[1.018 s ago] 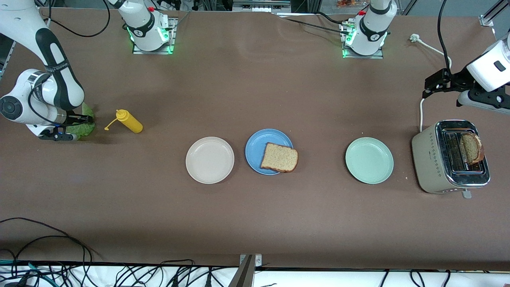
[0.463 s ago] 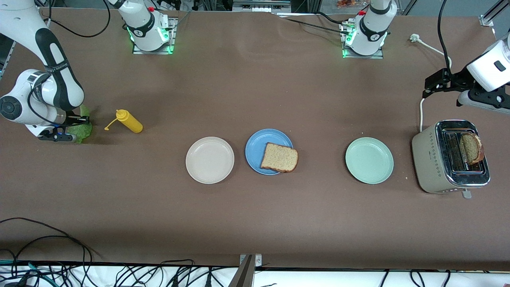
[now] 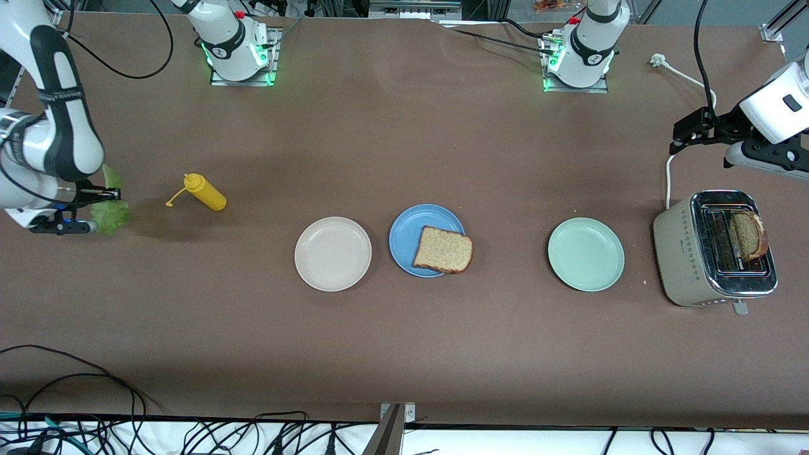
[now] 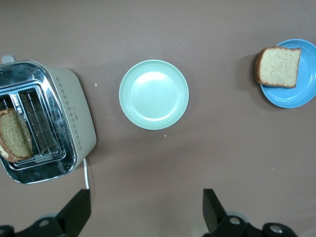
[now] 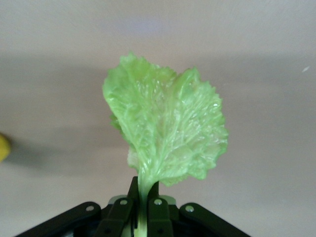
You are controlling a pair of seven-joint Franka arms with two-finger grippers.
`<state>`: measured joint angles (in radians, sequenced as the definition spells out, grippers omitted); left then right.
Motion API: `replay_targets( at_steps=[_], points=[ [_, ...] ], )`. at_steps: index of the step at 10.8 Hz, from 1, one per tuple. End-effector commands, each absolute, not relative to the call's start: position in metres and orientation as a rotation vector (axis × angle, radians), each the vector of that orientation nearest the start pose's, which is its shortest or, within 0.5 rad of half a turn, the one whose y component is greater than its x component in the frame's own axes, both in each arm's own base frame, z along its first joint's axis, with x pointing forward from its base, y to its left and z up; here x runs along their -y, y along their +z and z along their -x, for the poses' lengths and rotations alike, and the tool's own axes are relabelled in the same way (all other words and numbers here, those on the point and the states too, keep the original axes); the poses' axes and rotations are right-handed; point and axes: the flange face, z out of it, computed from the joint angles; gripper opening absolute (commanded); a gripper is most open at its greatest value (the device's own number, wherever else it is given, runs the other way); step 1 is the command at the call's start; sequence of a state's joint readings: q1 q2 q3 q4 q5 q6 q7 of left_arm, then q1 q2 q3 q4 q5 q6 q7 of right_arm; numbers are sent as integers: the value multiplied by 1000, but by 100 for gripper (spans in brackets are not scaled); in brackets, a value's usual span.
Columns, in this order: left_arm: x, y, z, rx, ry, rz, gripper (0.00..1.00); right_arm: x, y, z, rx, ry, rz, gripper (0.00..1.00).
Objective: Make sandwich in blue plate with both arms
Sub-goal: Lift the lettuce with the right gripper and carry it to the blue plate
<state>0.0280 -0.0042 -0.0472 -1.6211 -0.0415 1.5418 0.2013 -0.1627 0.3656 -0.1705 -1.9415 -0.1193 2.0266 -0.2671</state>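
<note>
A square slice of brown-crusted wholemeal bread (image 3: 443, 249) lies on the round matte blue plate (image 3: 409, 235), overhanging the rim toward the left arm's end, with a round beige plate (image 3: 332, 253) beside it on one hand and a pale mint-green plate (image 3: 586, 254) on the other. At the right arm's end of the table the right gripper (image 5: 139, 205) is up in the air, its fingers pinched on the stem of a ruffled green lettuce leaf (image 5: 165, 133) near a lying yellow squeeze bottle (image 3: 204, 191). The left gripper (image 4: 145, 210) waits over the table beside the beige metal-topped toaster (image 3: 713, 248) (a second slice of bread (image 3: 748, 235) stands in one slot), its fingers (image 4: 79, 210) spread wide and holding nothing.
</note>
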Motion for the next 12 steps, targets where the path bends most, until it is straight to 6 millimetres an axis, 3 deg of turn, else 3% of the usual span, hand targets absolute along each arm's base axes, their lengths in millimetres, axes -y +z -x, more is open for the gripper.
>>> replay_targets(
  at_steps=[1, 2, 5, 9, 12],
  points=[
    [17, 613, -544, -350, 141, 3159, 100, 165, 363, -588, 52, 489, 3154, 0],
    [31, 612, -543, -388, 145, 3151, 100, 145, 388, -598, 49, 483, 3149, 0],
    [34, 616, -543, -388, 133, 3152, 100, 52, 449, -625, -46, 439, 3161, 0],
    [32, 621, -544, -384, 118, 3153, 100, -100, 465, -631, -209, 308, 3147, 0],
    [30, 621, -543, -381, 118, 3154, 100, -202, 464, -623, -181, 153, 3133, 0]
  ],
)
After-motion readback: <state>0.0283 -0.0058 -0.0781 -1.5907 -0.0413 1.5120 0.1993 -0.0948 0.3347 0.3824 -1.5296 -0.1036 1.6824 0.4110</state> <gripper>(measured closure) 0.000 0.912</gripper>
